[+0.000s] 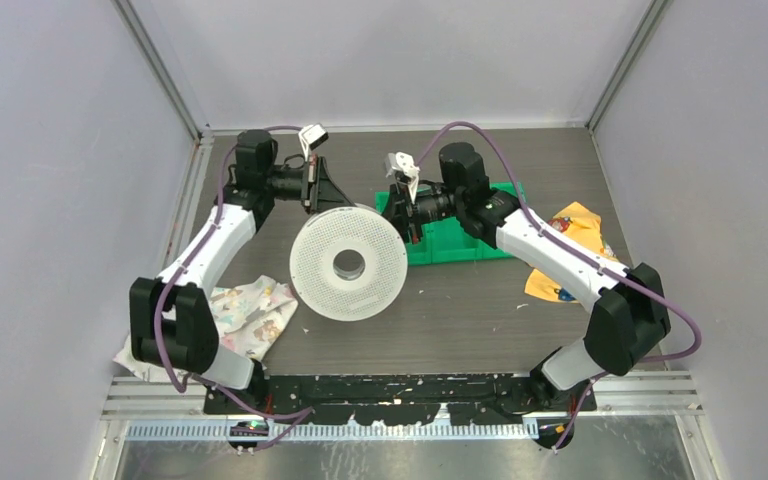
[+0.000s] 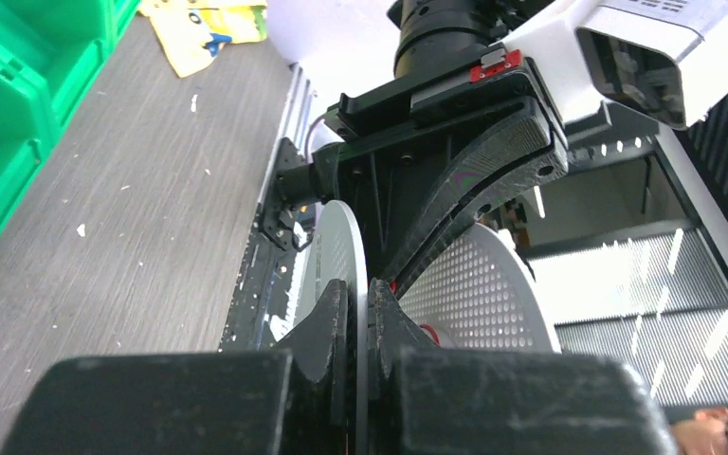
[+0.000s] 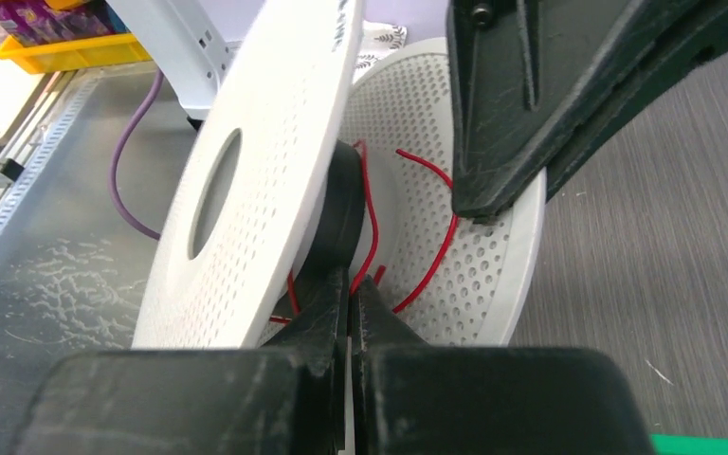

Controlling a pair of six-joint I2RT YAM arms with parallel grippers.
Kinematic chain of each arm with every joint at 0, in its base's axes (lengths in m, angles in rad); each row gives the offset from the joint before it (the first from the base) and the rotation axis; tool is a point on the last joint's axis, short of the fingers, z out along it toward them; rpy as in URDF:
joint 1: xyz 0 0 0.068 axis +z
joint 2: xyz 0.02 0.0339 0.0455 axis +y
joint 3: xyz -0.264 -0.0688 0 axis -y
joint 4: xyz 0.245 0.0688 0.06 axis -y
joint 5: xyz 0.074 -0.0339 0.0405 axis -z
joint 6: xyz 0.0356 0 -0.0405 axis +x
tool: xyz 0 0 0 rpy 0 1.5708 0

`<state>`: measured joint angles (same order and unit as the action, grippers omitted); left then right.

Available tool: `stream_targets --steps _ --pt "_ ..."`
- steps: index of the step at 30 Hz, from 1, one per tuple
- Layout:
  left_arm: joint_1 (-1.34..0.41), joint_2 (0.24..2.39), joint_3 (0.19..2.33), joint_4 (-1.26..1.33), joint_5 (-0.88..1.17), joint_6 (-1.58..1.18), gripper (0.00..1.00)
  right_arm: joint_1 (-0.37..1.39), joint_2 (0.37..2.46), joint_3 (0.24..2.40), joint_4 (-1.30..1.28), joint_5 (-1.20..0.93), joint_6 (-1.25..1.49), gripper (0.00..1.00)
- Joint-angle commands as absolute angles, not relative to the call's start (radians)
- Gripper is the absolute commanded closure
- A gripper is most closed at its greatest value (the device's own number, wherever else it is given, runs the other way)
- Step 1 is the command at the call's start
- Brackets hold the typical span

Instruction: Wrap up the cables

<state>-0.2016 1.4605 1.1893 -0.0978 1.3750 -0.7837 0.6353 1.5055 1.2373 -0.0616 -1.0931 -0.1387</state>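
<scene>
The cables [image 3: 372,213] were thin red wires. They sat in the gap between the two white round plates of a spool [image 3: 275,161]. They curved in loose loops around the dark middle part [image 3: 336,218] of the spool, and in the right wrist view the longest piece ran mostly up and down. One loop bowed out toward the far plate, which was full of small holes.

The right pincer [image 3: 351,299] reached into that gap, with its tips right by the red wires. Its fingers were pressed together. I could not tell if a wire was caught between them.

The left pincer [image 2: 360,318] pinched the rim of one plate, with a finger on each side of it. From above, the spool was held up between the two arms. Its flat face with the round hole was tipped up toward the camera.

Under it was the dark gray desk [image 1: 480,310]. Green bins [image 1: 460,240] stood just behind the right pincer. A yellow cloth [image 1: 575,225] lay near the right arm. A cloth with little pictures [image 1: 250,315] lay near the left arm.
</scene>
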Motion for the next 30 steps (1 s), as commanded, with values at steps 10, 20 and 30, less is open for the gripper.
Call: stream_targets --steps 10,20,30 --pt "-0.156 1.531 1.227 0.602 1.619 -1.272 1.00 0.713 1.586 1.178 -0.008 -1.059 -0.169 0.99" --pt "-0.112 1.771 1.364 1.000 1.678 -1.607 0.99 0.746 1.723 1.161 0.315 -0.905 -0.068 0.99" --pt "-0.103 1.991 1.475 1.367 1.709 -1.939 1.00 0.747 1.847 1.077 0.734 -0.756 0.086 0.99"
